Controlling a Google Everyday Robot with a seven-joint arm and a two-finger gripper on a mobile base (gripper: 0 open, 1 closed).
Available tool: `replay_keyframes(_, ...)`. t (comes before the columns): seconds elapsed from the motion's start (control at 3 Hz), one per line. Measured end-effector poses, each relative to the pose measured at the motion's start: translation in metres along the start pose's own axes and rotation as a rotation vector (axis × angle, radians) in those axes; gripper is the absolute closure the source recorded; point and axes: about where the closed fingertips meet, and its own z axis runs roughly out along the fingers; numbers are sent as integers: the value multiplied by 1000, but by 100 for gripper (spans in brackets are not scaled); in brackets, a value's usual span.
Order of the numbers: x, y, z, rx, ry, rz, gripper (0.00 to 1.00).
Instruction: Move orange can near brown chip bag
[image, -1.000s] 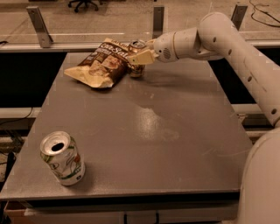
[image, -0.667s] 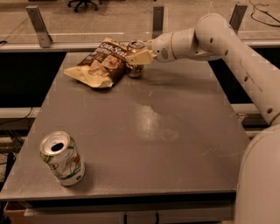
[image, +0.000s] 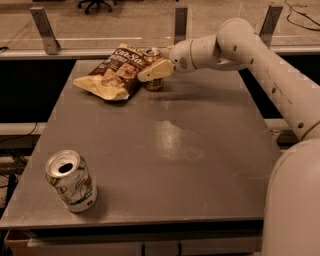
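Note:
The orange can (image: 153, 84) stands upright on the far part of the grey table (image: 170, 145), touching the right edge of the brown chip bag (image: 114, 74). The bag lies flat with its "Sea Salt" lettering facing up. My gripper (image: 155, 70) reaches in from the right and is open around the can. One pale finger (image: 156, 70) crosses the can's front and hides its middle. The can's silver top and its base show above and below the finger.
A white can with green and red print (image: 71, 181) stands open-topped near the table's front left corner. My arm (image: 240, 47) spans the back right of the table. A rail with metal posts (image: 44, 30) runs behind the table.

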Motion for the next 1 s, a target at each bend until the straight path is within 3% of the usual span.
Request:
replay_keyframes(0.33, -2, 0, 1, -2, -6, -4, 0)
replay_keyframes(0.67, -6, -4, -25, 19, -24, -43, 0)
replay_keyframes(1.0, -8, -16, -90, 101, -18, -117, 0)
